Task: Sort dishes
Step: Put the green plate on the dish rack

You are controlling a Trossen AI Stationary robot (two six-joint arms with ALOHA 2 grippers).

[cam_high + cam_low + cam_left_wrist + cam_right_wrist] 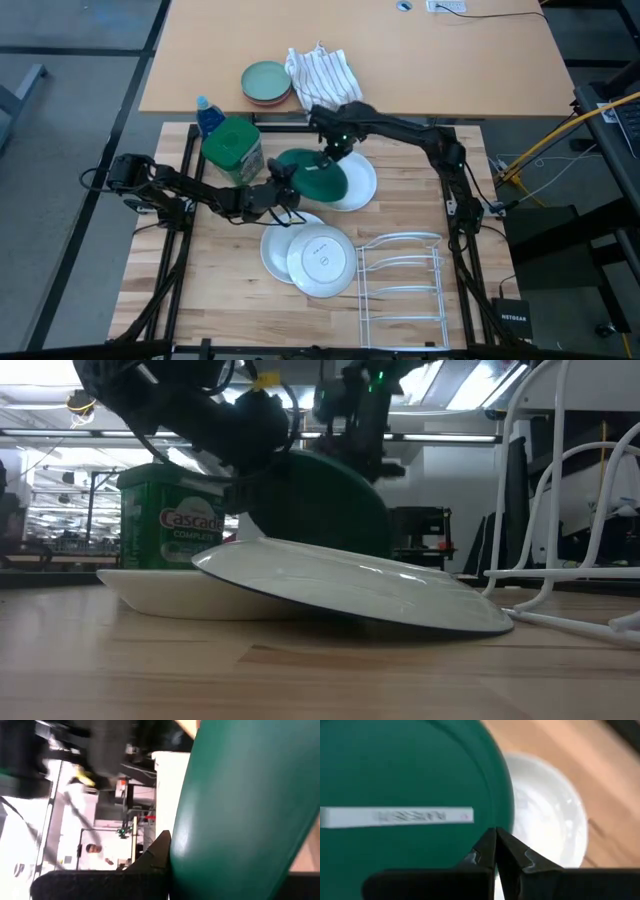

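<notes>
Jaws of the left gripper (289, 187) are clamped on the rim of the dark green plate (318, 172), which stands tilted on edge above the tabletop (220, 280); in the left wrist view the plate's green face fills the frame beside one dark finger (155, 852). Jaws of the right gripper (335, 150) are pressed together, tips meeting at the far rim of the same plate; the right wrist view shows the closed fingertips (495, 851) just over the plate's edge, but whether they pinch it cannot be told.

A plain white plate (358, 183) lies flat to the right of and partly under the green one. Nearer the front, the small plate (320, 261), white with a centre stamp, rests tilted upon a second white plate (272, 250); the low view shows this tilt, one edge raised on the lower plate and the other down on the wood.

A white wire dish rack (400, 290) stands to the right of this pair, with no dish in its slots. A green detergent tub (235, 150) with its lid on stands just left of the green plate. On the farther tan table, a pale green dish (266, 82) sits stacked on a pinkish one, beside a striped cloth (322, 74).
</notes>
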